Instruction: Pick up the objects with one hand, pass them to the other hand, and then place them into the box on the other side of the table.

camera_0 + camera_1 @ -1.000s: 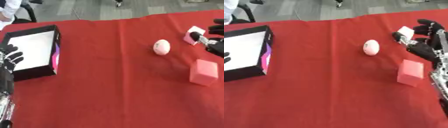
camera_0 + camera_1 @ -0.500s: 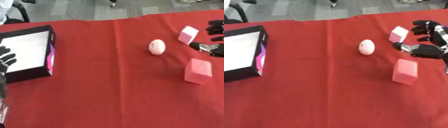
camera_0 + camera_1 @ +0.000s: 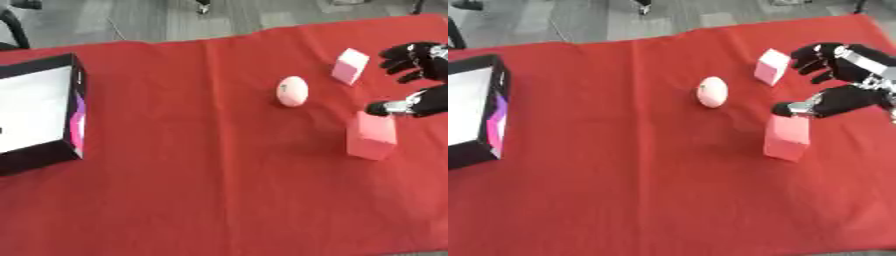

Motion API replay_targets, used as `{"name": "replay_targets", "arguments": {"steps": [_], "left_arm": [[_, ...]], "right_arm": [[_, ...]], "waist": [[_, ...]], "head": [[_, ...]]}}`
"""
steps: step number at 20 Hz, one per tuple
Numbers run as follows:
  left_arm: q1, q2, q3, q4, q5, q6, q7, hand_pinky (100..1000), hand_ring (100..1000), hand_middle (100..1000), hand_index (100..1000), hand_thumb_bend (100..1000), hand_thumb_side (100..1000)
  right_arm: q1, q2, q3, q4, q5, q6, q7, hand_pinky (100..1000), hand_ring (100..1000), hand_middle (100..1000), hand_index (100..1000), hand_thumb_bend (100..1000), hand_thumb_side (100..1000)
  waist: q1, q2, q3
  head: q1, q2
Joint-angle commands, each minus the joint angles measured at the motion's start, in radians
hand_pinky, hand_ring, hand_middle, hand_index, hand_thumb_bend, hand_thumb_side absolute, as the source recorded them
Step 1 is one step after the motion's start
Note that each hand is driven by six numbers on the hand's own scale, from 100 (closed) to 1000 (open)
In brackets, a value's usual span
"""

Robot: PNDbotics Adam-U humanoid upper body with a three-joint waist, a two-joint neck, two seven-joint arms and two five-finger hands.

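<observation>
The right hand (image 3: pixel 846 80) is seen at the right side of the bench, entering from the right edge, with its dark fingers (image 3: pixel 811 54) spread and only slightly bent and the thumb (image 3: pixel 798 107) stretched out toward the left; nothing is held in it. The fingers are placed just to the right of a small pale pink block (image 3: pixel 771 66), which stands tilted on the red cloth (image 3: pixel 640 175), and a narrow gap is seen between the fingertips and the block, so no contact can be confirmed. The thumb tip is held just above the upper edge of a larger pink block (image 3: pixel 787 138), which lies nearer the robot; whether the two touch cannot be told. To the left of the small block, near the middle of the bench, a pale, round ball (image 3: pixel 712 92) is seen lying on the cloth, well apart from the hand. Far across the bench, at the left edge, a black box (image 3: pixel 48 107) with a white inside is set, with a pink and purple patch visible on its right wall; its interior looks bare as far as it can be seen. The left hand is not shown in either view. The whole bench is covered by the red cloth, and grey floor (image 3: pixel 157 20) is seen beyond its far edge.
</observation>
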Motion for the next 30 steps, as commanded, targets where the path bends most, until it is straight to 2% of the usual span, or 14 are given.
{"name": "replay_targets", "arguments": {"steps": [1,11,12,13,14,21,30], "left_arm": [[-0.006,0.036,0.009,-0.012,-0.001,-0.001,0.001,780,731,720,788,212,803],[-0.006,0.037,0.005,-0.010,0.000,0.001,-0.003,780,730,719,787,208,805],[-0.006,0.036,0.004,-0.010,0.000,0.001,-0.004,779,728,717,787,208,805],[-0.007,0.036,0.004,-0.011,0.000,0.001,-0.005,779,727,717,787,209,805],[-0.007,0.035,0.004,-0.011,0.000,0.001,-0.005,780,728,717,787,209,805],[-0.008,0.032,-0.001,-0.010,0.001,0.003,-0.009,779,728,718,787,208,807],[-0.009,0.030,-0.005,-0.009,0.001,0.004,-0.014,780,730,719,787,206,810]], "right_arm": [[-0.006,-0.073,-0.012,-0.017,0.007,0.004,0.042,812,848,785,870,695,201],[-0.016,-0.118,0.013,-0.017,0.112,0.044,0.146,843,868,812,877,705,154],[-0.014,-0.121,0.016,-0.017,0.124,0.053,0.153,846,869,814,875,698,164],[-0.012,-0.122,0.019,-0.017,0.136,0.063,0.157,848,870,815,871,677,225],[-0.011,-0.122,0.022,-0.017,0.150,0.073,0.156,849,871,814,862,672,240],[0.001,-0.113,0.052,-0.017,0.227,0.110,0.159,861,876,823,869,667,245],[0.015,-0.110,0.082,-0.017,0.269,0.126,0.200,872,882,834,883,667,234]], "waist": [[-0.016,-0.016,-0.001],[-0.018,-0.015,0.001],[-0.018,-0.015,0.001],[-0.018,-0.014,0.002],[-0.018,-0.014,0.003],[-0.016,-0.013,0.007],[-0.014,-0.010,0.012]], "head": [[-0.002,-0.013],[-0.007,-0.022],[-0.008,-0.022],[-0.008,-0.022],[-0.008,-0.021],[-0.013,-0.023],[-0.019,-0.021]]}}
